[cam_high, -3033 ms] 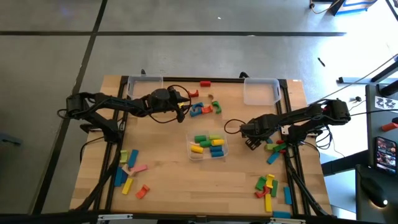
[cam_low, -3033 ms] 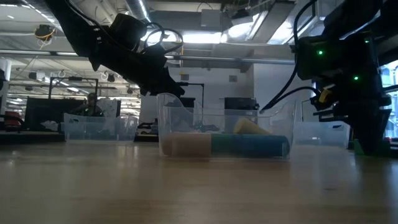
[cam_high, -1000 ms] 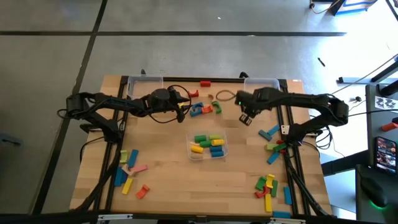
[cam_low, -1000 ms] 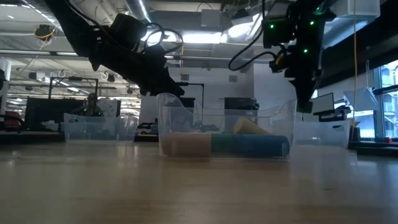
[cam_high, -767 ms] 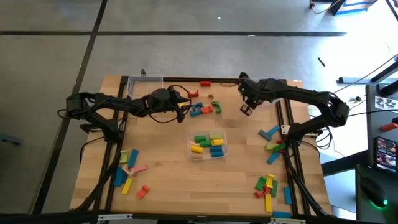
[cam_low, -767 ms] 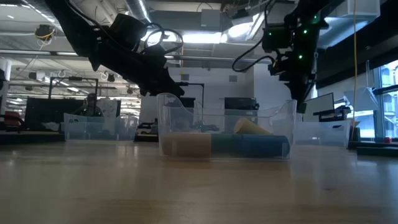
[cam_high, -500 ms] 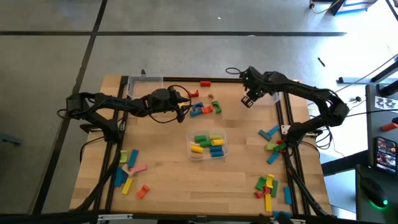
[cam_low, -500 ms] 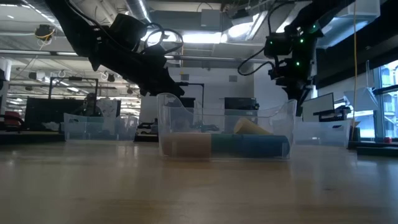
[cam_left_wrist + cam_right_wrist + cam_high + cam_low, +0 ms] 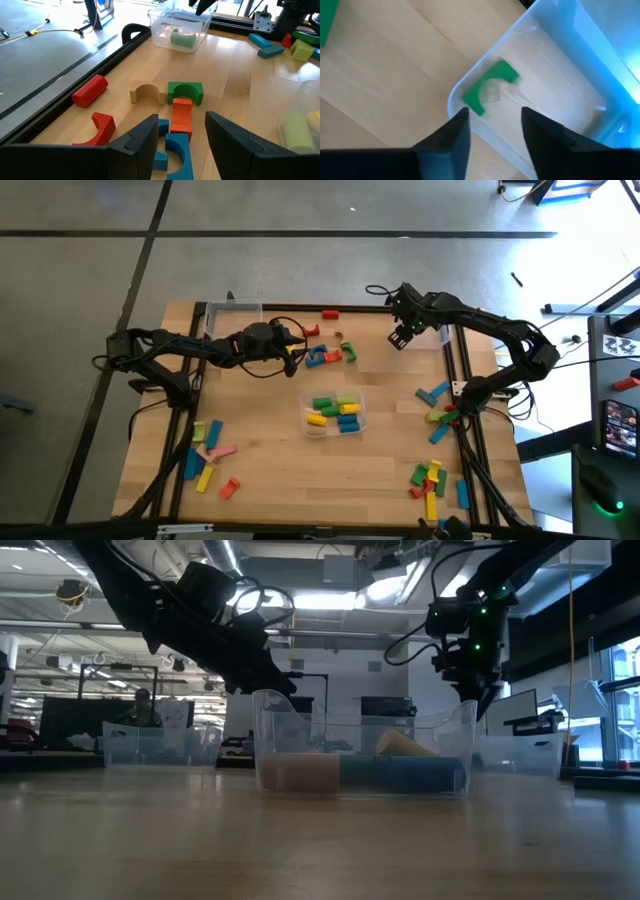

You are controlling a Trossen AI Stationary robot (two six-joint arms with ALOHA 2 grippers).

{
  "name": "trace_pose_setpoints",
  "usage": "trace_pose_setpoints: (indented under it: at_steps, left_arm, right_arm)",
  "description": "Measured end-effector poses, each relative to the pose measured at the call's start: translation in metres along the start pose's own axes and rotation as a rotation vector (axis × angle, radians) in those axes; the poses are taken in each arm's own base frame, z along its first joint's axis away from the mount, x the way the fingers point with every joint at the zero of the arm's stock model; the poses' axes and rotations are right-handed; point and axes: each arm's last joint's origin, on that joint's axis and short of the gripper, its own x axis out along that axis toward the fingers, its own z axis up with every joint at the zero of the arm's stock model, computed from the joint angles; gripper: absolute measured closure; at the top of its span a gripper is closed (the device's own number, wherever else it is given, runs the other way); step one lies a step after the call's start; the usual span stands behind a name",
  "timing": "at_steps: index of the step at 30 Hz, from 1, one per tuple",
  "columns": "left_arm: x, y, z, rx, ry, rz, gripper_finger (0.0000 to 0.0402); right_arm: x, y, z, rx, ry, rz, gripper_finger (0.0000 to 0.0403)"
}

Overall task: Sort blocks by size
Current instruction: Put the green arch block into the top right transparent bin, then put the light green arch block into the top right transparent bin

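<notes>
Swinging up from the right-side blocks, the right gripper [image 9: 402, 338] now hangs open over the far-right bin [image 9: 555, 75], a green arch [image 9: 490, 87] dropping inside. Next, fetch another block. Left gripper [image 9: 180, 137] waits open above the far arches [image 9: 330, 355].

We note a grey concrete floor [image 9: 300, 270] around the wooden table [image 9: 270, 440], crossed by dark seams. At the right of the high view stands a dark desk with a lit screen [image 9: 620, 425]. The low view shows a workshop hall: ceiling strip lights [image 9: 225, 555], exposed ducting, benches, a bright window [image 9: 615, 690] at right.
</notes>
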Motion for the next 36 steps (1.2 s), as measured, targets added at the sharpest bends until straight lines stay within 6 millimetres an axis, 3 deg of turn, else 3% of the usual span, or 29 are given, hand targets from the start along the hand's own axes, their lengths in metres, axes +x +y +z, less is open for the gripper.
trace_pose_setpoints:
  at_steps: [6, 12, 20, 36]
  left_arm:
    - [0.000, 0.000, 0.000, 0.006, 0.000, 0.000, 0.0243]
    - [0.000, 0.000, 0.000, 0.006, 0.000, -0.001, 0.0243]
    - [0.000, 0.000, 0.000, 0.004, -0.002, 0.000, 0.0243]
    - [0.000, 0.000, 0.000, -0.001, 0.001, 0.000, 0.0243]
  right_arm:
    - [-0.005, 0.005, -0.003, -0.024, 0.002, -0.009, 0.0186]
    - [-0.029, 0.025, -0.017, -0.061, -0.007, 0.023, 0.0183]
    - [-0.060, 0.057, -0.050, -0.086, 0.070, 0.102, 0.0183]
    - [-0.079, 0.116, -0.104, -0.301, 0.218, 0.125, 0.0183]
